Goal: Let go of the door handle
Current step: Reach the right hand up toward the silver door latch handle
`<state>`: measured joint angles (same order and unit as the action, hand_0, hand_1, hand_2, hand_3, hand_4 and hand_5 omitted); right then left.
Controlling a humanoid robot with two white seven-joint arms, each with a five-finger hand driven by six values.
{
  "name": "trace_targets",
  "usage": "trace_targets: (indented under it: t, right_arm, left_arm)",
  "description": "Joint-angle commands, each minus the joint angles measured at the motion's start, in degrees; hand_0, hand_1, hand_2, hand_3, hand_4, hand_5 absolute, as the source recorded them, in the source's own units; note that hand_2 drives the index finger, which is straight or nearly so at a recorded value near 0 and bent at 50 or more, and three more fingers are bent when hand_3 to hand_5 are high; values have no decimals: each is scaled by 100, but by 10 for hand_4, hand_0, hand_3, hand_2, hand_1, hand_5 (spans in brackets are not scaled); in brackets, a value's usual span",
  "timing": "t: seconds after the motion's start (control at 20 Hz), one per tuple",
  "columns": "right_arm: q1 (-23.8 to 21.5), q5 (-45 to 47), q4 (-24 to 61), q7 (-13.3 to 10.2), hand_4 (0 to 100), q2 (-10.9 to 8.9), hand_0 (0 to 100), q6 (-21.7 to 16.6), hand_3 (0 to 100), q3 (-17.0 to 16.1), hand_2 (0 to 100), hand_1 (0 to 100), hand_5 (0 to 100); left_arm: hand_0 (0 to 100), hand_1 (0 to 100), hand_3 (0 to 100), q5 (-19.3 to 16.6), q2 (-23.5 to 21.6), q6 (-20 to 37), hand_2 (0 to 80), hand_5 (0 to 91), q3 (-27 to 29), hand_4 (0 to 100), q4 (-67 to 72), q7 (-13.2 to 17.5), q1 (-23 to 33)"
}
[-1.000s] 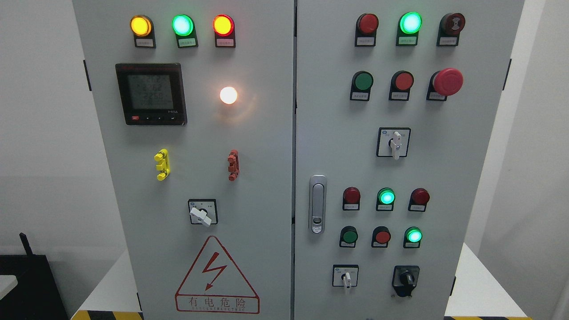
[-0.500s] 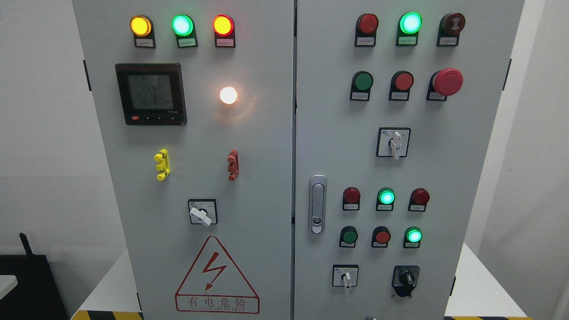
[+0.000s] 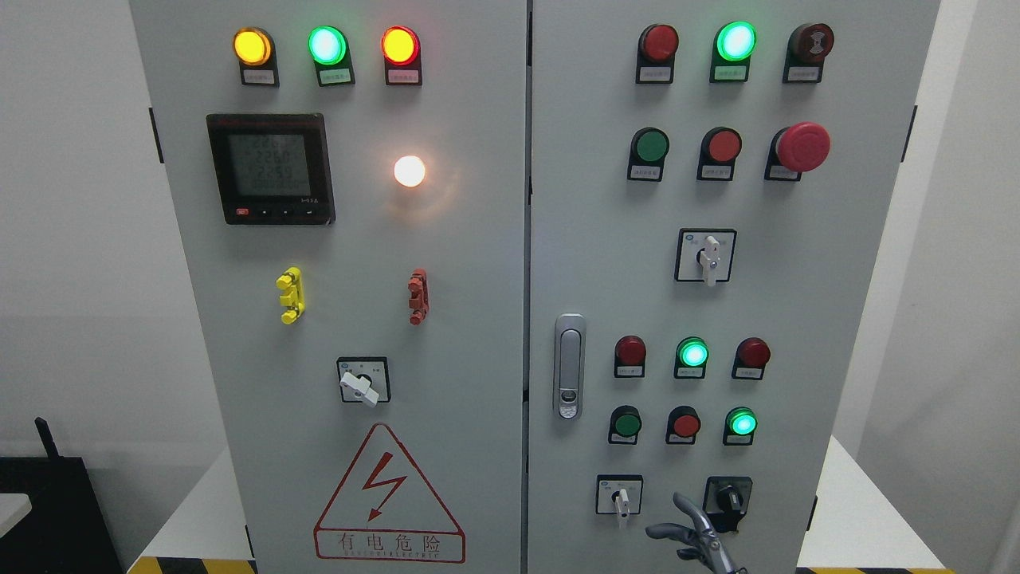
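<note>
The silver door handle [image 3: 569, 367] sits upright and flush in the right door of the grey electrical cabinet [image 3: 478, 263], near that door's left edge. Both doors look shut. My right hand [image 3: 687, 532] rises from the bottom edge, right of the middle, well below and to the right of the handle. Its fingers [image 3: 684, 505] are spread and hold nothing. It is in front of the lower switches and does not touch the handle. My left hand is out of view.
The right door carries lamps, push buttons, a red mushroom stop button [image 3: 803, 147] and rotary switches [image 3: 619, 496] [image 3: 727, 501] beside my hand. The left door has a meter [image 3: 271, 169], lamps and a warning triangle [image 3: 388, 496]. A dark object [image 3: 48, 510] stands at lower left.
My right hand has come up into view at the bottom edge, below the right door's lower switches. The cabinet and handle have not moved.
</note>
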<state>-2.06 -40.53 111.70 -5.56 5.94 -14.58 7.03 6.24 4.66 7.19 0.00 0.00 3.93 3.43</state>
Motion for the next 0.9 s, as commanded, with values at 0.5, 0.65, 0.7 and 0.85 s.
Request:
trace_targets:
  t: [0.5, 0.65, 0.7, 0.85]
  right_arm:
    - [1577, -4077, -1141, -1105, 974, 179, 345, 1546, 1000, 1212, 0, 418, 981]
    - [1639, -4261, -1264, -912, 977, 179, 342, 1659, 1000, 1335, 0, 409, 982]
    - [1674, -4314, -1326, -877, 977, 179, 342, 1790, 1000, 1344, 0, 407, 982]
    - [1718, -4358, -1458, -876, 979, 188, 343, 1985, 1000, 1388, 0, 401, 984]
  left_arm:
    - [120, 389, 0, 0, 8, 2, 0, 0, -70, 0, -88, 2, 0]
    - [120, 389, 0, 0, 8, 2, 0, 0, -70, 0, -88, 2, 0]
    - [120, 389, 0, 0, 0, 2, 0, 0, -70, 0, -88, 2, 0]
    - [120, 389, 0, 0, 8, 2, 0, 0, -70, 0, -88, 2, 0]
